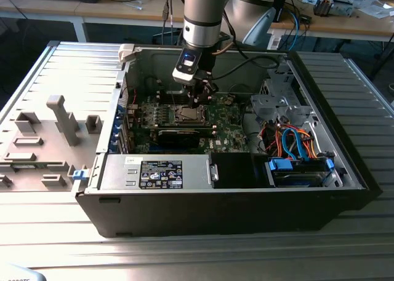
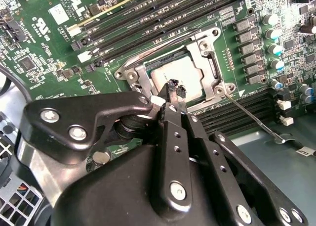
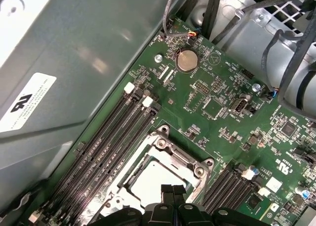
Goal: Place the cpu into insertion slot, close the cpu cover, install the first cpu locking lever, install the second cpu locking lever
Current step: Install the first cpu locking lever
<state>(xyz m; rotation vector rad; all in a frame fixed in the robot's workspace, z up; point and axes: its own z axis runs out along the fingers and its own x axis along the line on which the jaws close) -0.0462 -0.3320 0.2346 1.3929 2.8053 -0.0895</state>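
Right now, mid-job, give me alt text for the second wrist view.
The claw, tips pressed together, points at the edge of the cpu, which lies framed by the silver cpu cover on the green board. A thin metal lever juts out from the cover's corner.

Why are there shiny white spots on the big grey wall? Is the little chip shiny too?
In the first wrist view, light glare makes pale patches on the grey case wall; the cpu looks washed white there. In the second wrist view the cpu is duller, pale grey.
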